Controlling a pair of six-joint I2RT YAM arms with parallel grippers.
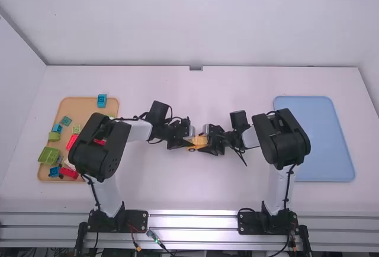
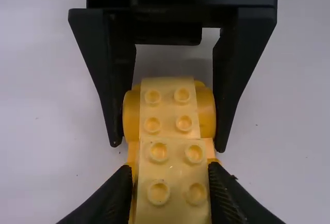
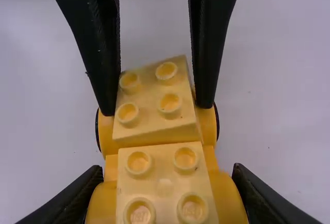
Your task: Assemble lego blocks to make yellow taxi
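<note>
We see smooth plastic in the yellow blocks point(image 2: 176, 172), with a soft sheen on their studs. We find the table point(image 1: 195, 189) smooth and matt, the blue tray point(image 1: 323, 141) smooth, the metal rail point(image 1: 195, 215) glossy.

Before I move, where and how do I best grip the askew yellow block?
Its two flat side walls, coming from above, where the left gripper has it. Studs break up the top of the askew block and the neighbouring block crowds one end; being askew, it probably wants the fingers squared to its walls.
</note>
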